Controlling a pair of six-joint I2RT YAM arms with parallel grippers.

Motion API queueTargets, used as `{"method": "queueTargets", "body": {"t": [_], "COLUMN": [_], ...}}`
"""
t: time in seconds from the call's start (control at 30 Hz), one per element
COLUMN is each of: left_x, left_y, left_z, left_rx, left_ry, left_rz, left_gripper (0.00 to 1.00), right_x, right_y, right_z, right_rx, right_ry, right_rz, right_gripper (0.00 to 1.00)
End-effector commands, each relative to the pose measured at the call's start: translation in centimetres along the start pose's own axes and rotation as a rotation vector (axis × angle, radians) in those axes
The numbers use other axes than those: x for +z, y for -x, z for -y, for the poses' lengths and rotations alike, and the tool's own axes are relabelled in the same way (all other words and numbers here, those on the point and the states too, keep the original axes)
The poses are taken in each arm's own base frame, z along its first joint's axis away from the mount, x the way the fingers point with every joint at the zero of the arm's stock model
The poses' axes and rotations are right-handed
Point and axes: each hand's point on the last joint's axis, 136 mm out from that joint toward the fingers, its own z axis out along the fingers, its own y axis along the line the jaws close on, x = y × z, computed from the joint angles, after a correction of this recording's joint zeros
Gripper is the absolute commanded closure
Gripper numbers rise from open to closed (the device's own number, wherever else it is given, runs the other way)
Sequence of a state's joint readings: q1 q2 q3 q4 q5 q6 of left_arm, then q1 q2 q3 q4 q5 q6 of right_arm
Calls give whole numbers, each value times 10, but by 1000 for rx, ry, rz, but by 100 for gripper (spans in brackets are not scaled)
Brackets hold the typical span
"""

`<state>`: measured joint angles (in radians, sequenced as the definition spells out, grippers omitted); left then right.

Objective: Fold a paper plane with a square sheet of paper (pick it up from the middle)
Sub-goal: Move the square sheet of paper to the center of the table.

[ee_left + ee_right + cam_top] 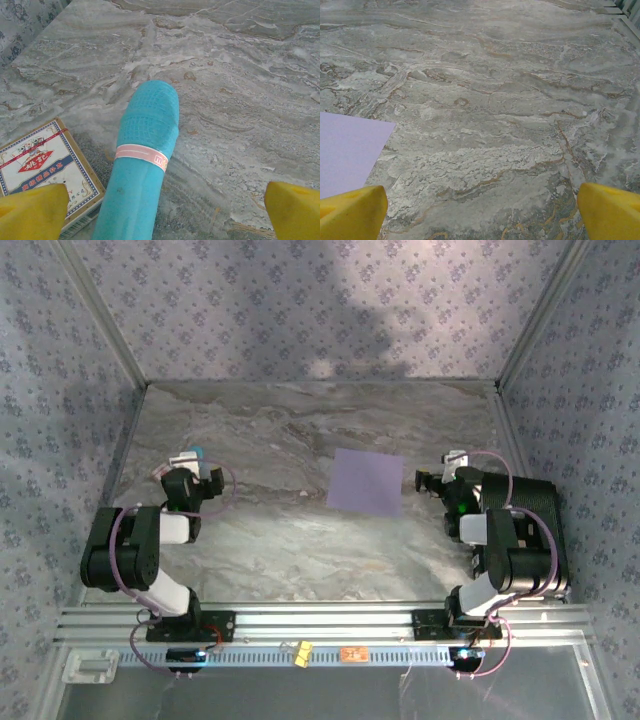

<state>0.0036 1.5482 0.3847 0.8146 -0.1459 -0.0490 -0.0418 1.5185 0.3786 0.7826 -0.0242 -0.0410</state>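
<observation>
Overhead, the square sheet of paper (366, 481) lies flat and unfolded on the marble table (270, 430), a little toward 3 o'clock from its middle. The right gripper (432, 480) sits near the sheet's 3 o'clock edge, apart from it, with a black case (540, 525) at the arm's 3 o'clock side. The left gripper (194, 466) is well apart from the sheet at its 9 o'clock, over a small teal object (198, 452). From this height neither pair of fingers can be judged.

From the left wrist, the yellow fingertips (32, 212) stand wide apart at 7 and 5 o'clock, clamped on nothing. Between them a teal mesh-wrapped roll (149, 150) with a pale pink band runs from 6 o'clock up toward the centre. A playing-card box (42, 170) lies just beside it at 8 o'clock.

From the right wrist, the yellow fingertips (351, 212) are likewise spread wide and hold nothing. A corner of the lavender sheet shows at 8 o'clock, flat on the marble, just above the left fingertip
</observation>
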Motion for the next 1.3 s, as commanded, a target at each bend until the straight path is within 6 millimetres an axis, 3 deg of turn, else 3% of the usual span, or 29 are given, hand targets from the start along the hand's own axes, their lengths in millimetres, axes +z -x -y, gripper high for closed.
{"method": "queueTargets", "body": {"t": [0.0, 1.27], "left_x": [1, 1], "left_y": [18, 18], "left_z": [3, 3], "left_rx": [3, 4], "left_ry": [-10, -10], "left_rz": [47, 47], "left_gripper": [0, 0], "right_x": [2, 3], "right_y": [10, 9], "right_z": [1, 5], "right_rx": [3, 18], "right_ry": [5, -10], "right_rz": [21, 16], "right_gripper": [1, 1]}}
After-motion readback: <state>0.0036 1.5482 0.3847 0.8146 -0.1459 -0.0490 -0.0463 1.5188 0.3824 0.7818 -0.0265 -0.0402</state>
